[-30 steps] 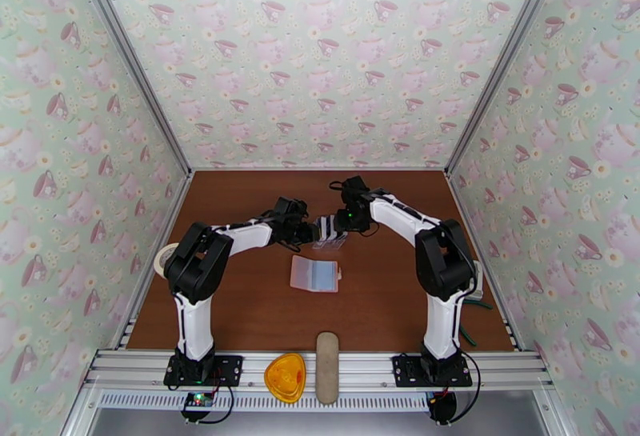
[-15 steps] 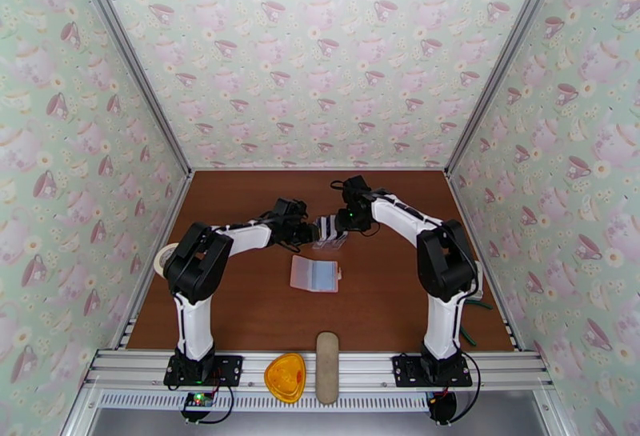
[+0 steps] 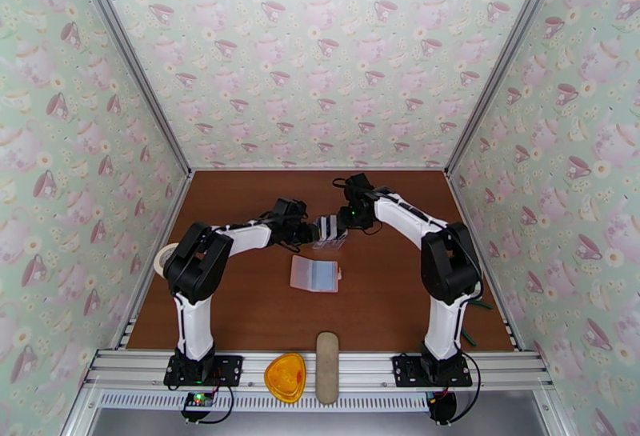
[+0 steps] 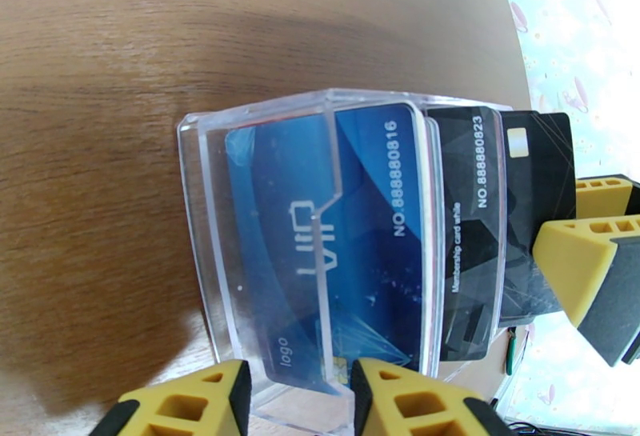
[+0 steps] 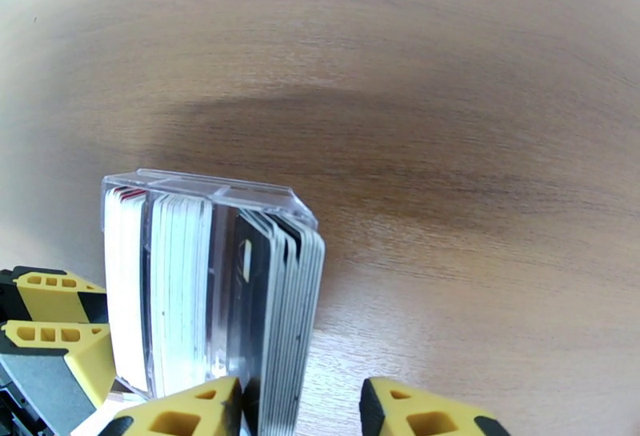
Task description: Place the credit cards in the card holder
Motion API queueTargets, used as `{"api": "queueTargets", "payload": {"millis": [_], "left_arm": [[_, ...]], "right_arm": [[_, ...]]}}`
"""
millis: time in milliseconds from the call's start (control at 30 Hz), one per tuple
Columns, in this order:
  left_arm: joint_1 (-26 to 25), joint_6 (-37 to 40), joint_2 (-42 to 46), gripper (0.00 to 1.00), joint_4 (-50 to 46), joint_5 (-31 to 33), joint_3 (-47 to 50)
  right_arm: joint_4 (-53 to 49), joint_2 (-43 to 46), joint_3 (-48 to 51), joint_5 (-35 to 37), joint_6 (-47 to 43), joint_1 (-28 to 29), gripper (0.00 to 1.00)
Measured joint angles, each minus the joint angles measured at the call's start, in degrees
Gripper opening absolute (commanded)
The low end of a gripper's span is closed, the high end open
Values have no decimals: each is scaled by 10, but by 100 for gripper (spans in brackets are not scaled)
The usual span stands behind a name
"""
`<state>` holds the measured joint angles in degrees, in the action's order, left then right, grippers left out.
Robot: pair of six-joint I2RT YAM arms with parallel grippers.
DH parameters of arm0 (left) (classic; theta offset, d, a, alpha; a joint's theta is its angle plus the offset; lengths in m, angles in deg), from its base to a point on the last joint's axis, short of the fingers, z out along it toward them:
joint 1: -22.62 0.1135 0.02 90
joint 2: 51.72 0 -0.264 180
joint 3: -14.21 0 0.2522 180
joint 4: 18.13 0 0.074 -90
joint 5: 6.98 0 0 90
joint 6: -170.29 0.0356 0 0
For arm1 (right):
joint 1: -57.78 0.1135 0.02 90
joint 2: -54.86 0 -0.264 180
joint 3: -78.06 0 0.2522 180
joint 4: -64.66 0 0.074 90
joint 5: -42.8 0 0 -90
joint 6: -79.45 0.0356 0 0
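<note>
Credit cards (image 4: 368,230) stood on edge in a clear rack (image 4: 210,214) near the middle of the table (image 3: 240,310); none were in the card holder (image 3: 314,274) yet; the pink holder lay flat on the table, near the rack, on the side closer to the arm bases. The left claw (image 4: 300,374) looked pinched shut on one end of the rack, most likely to hold it down. The right claw (image 5: 300,391) was partly open with its jaws around the outer dark cards; a gap showed between the cards and one finger, so it had no hold on them.

Things could go wrong from here; the jaws had many cards between them, so a whole bunch might come up and not just one; the cards were thin and smooth, so they might slip out and fall; the rack might tip if the left claw let go.

The right wrist view showed the thin card edges and that gap; the left wrist view showed the flat faces, blue and black with numbers; the top view showed where the holder lay next to both arms.
</note>
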<state>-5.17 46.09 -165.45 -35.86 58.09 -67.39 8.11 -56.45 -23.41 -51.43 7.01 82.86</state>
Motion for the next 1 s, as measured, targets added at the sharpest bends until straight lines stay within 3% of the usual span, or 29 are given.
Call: {"api": "queueTargets", "payload": {"millis": [267,600,733,833,1000], "left_arm": [[0,-3,0,39,2,-2,1],[0,-4,0,40,2,-2,1],[0,-4,0,40,2,-2,1],[0,-4,0,40,2,-2,1],[0,-4,0,40,2,-2,1]], "right_arm": [[1,2,0,-9,-4,0,30],[-3,8,-1,-9,-5,1,28],[-4,9,-3,-10,-8,3,19],[-3,9,-5,-13,-12,5,7],[-3,9,-12,-21,-11,10,4]]}}
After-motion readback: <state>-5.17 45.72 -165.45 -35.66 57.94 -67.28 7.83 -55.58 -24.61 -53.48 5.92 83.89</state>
